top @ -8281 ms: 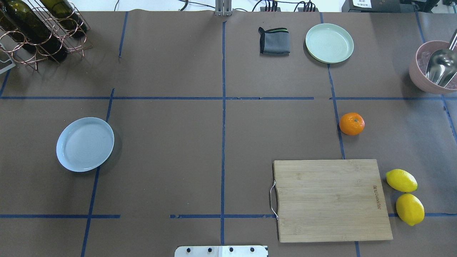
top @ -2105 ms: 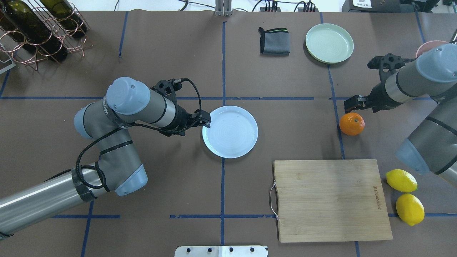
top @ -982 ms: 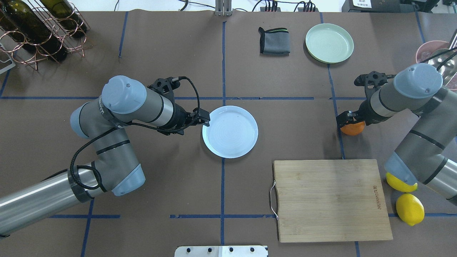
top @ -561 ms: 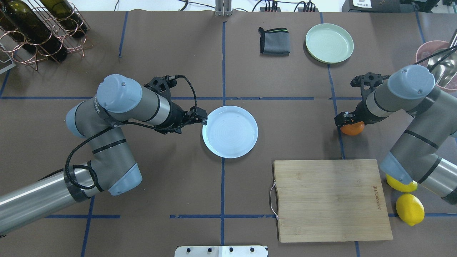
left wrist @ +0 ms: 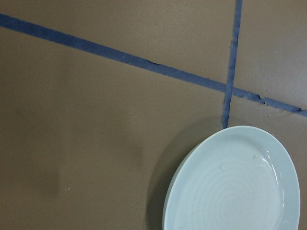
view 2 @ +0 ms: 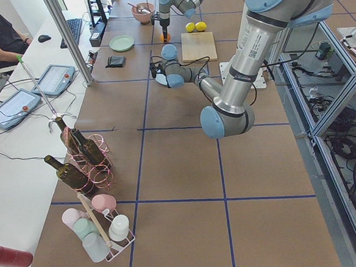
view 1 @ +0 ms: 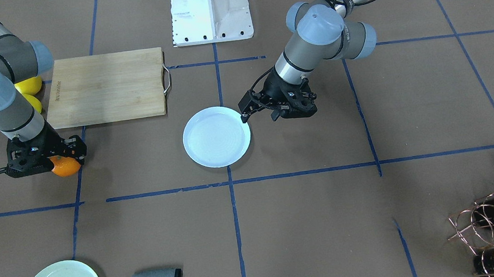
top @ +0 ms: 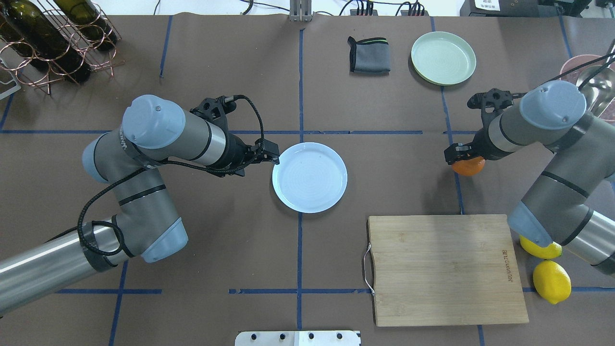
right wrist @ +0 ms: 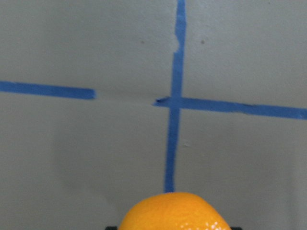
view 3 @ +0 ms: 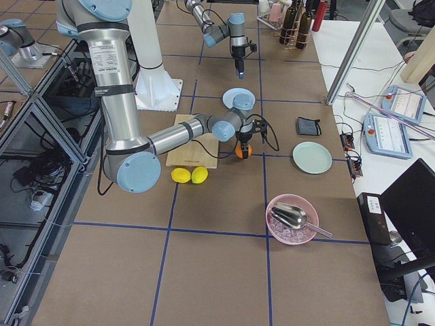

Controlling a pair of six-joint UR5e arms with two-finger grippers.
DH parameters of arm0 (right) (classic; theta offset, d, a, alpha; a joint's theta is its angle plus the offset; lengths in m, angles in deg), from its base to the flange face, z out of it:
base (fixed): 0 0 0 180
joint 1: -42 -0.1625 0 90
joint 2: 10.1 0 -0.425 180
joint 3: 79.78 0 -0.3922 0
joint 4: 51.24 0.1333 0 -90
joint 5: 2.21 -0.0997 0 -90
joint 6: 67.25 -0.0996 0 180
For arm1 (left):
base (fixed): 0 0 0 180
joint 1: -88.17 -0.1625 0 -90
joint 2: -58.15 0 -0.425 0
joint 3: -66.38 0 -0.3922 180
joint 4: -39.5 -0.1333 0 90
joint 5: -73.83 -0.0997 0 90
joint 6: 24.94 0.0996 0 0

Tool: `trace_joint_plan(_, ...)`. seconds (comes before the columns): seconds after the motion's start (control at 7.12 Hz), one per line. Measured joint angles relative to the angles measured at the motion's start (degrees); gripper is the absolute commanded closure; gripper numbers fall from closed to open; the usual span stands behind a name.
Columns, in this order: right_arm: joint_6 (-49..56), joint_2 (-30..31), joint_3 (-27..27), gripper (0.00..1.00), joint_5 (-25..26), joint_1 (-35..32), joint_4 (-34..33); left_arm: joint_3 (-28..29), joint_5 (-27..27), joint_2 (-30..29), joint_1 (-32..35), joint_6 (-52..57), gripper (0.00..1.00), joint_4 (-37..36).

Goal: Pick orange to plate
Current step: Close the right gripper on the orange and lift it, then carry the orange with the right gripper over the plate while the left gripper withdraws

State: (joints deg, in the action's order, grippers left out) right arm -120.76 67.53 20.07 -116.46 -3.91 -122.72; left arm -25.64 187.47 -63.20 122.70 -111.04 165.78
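Observation:
The orange (top: 469, 166) is in my right gripper (top: 461, 159), which is shut on it at the table's right side, just above the paper. The right wrist view shows the orange (right wrist: 172, 213) low between the fingers. From the front, the orange (view 1: 65, 167) pokes out under the right gripper (view 1: 49, 161). The bluish-white plate (top: 310, 177) lies flat at the table's centre, also seen as the plate (view 1: 217, 136) and the plate (left wrist: 235, 184). My left gripper (top: 274, 157) hovers at the plate's left rim, open and holding nothing.
A wooden cutting board (top: 447, 269) lies at the near right, with two lemons (top: 551, 281) beside it. A mint-green plate (top: 443, 57) and a grey cloth (top: 369, 55) sit at the back. A pink bowl (top: 574, 65) is far right, a wine rack (top: 48, 38) far left.
My left arm dragged the plate to the centre, let go and drew back slightly. My right gripper came down on the orange, shut on it and shifted it a little left.

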Motion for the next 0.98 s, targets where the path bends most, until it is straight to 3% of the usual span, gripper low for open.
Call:
trace_joint_plan(0.42, -20.66, -14.78, 1.97, 1.00, 0.94, 7.37, -6.90, -10.50, 0.70, 8.24, 3.42, 1.92, 0.00, 0.05)
trace_joint_plan(0.98, -31.57, -28.34, -10.32, 1.00, 9.35, 15.54, -6.98, -11.94, 0.77, 12.26, 4.82, 6.80, 0.00, 0.27)
